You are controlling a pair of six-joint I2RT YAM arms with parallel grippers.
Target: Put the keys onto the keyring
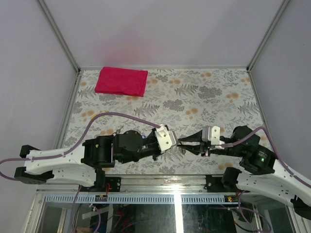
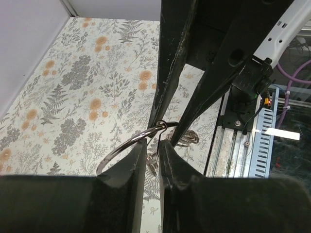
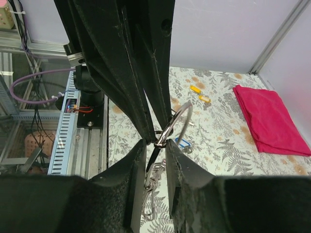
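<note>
From above, shows the left gripper [image 1: 179, 141] and right gripper [image 1: 187, 142] meeting tip to tip well above the floral table [image 1: 218, 97], with anything between them too small to make out. From the left wrist, reveals what the overhead view hides: the keyring [image 2: 124, 144], a large silver loop held at the tips of the left gripper's fingers, the right gripper's fingers still closing around it. Smaller rings [image 2: 187, 138] bunched just right of those tips. From the right wrist, adds a chain [image 3: 154, 175] hanging below the fingertips. On the table far beyond the loop, a sliver of blue, probably one of the keys [image 3: 182, 143], in neither grip. Farther out past the tips, two small yellow pieces [image 3: 194, 89] and a red cloth [image 3: 269, 119]. Across much of each wrist view, the opposing arm's black fingers, blocking the table behind.
</note>
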